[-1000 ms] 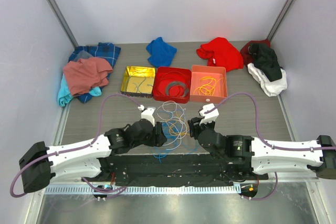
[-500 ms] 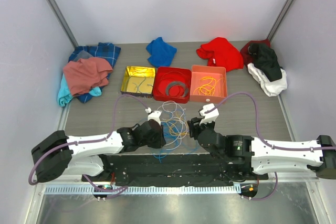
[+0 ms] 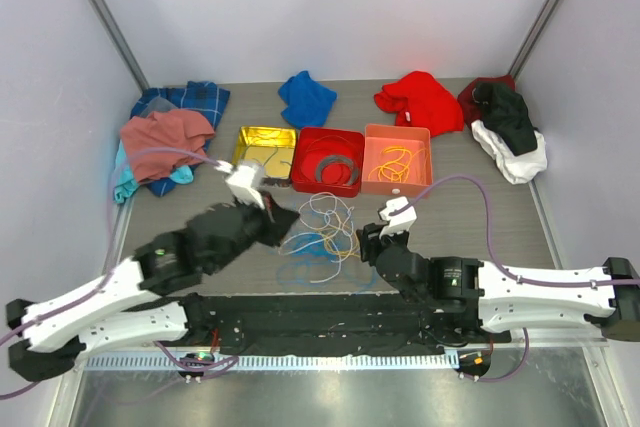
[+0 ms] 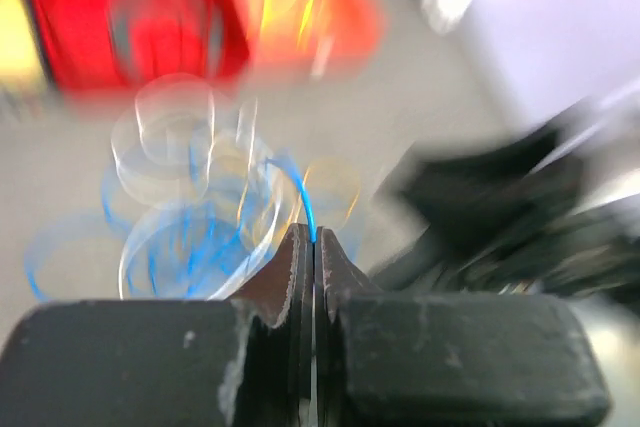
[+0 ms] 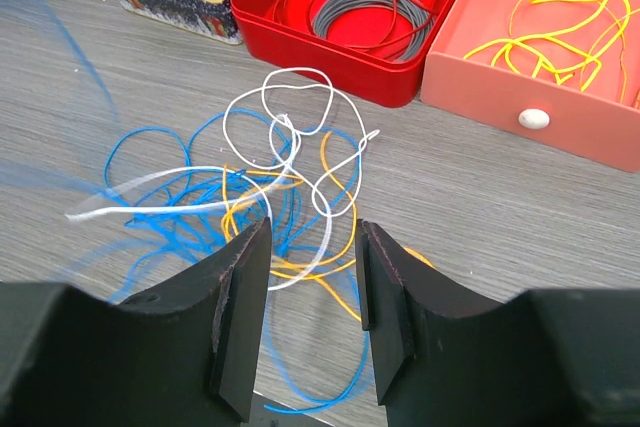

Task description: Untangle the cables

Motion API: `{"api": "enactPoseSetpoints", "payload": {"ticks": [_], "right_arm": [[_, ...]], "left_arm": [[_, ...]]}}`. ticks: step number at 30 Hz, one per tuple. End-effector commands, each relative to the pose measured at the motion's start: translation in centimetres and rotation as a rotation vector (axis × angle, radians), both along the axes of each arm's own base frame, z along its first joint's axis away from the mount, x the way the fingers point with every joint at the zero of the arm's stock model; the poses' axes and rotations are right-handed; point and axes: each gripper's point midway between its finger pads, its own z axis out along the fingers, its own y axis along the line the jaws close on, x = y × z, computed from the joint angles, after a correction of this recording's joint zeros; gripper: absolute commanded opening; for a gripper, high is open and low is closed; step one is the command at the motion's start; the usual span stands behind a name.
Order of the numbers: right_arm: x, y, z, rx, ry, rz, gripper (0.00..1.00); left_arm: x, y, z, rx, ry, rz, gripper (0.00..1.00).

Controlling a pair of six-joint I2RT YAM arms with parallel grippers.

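Observation:
A tangle of thin blue, white and orange cables (image 3: 322, 235) lies on the table between the two arms. My left gripper (image 3: 283, 218) is at the tangle's left edge. In the blurred left wrist view its jaws (image 4: 314, 237) are pressed together on a blue cable (image 4: 305, 197) that rises from the tips. My right gripper (image 3: 372, 243) hovers at the tangle's right side. In the right wrist view it (image 5: 313, 228) stands open above white loops (image 5: 300, 117), blue strands (image 5: 150, 147) and an orange strand (image 5: 340, 252), with nothing between its fingers.
Behind the tangle stand a yellow tin (image 3: 262, 152), a red box (image 3: 303, 175) holding a grey ring, and an orange box (image 3: 397, 187) with yellow cables. Heaps of cloth lie along the back, at the left (image 3: 165, 142), middle (image 3: 306, 97) and right (image 3: 420, 99).
My left gripper has shut on the blue cable and swung up and to the left, dragging blue loops leftwards. The right arm has stayed still.

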Motion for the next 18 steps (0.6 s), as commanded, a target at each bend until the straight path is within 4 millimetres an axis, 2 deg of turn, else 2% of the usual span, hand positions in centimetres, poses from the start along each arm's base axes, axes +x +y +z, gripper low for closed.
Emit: {"api": "enactPoseSetpoints", "payload": {"ticks": [1,3,4,5,6,9,14,18], "right_arm": [[0.6,0.4,2.7,0.081,-0.031,-0.038,0.46],[0.6,0.5,2.9,0.081,-0.036,-0.037,0.46],[0.6,0.5,2.9,0.08,-0.036,-0.033,0.47],[0.6,0.6,3.1,0.088,-0.039,-0.032,0.46],[0.6,0.7,3.2,0.089,-0.037,-0.028,0.46],[0.6,0.6,3.3,0.098,-0.038,-0.027,0.46],[0.5,-0.4,3.5,0.12,-0.045,-0.034,0.46],[0.4,-0.8,3.4,0.124,-0.049,-0.028,0.46]], "left_arm": [[1.8,5.1,12.2,0.01,-0.276,0.118,0.0],[2.2,6.1,15.5,0.044,-0.362,0.135,0.0],[2.3,6.8,18.7,0.008,-0.406,0.157,0.0],[2.9,6.9,19.7,0.026,-0.43,0.182,0.0],[3.0,7.5,22.2,0.024,-0.487,0.193,0.0],[3.8,7.9,24.7,0.051,-0.556,0.234,0.0],[4.7,8.2,26.6,0.089,-0.603,0.29,0.0],[4.7,8.6,31.1,0.041,-0.665,0.312,0.0]]}}
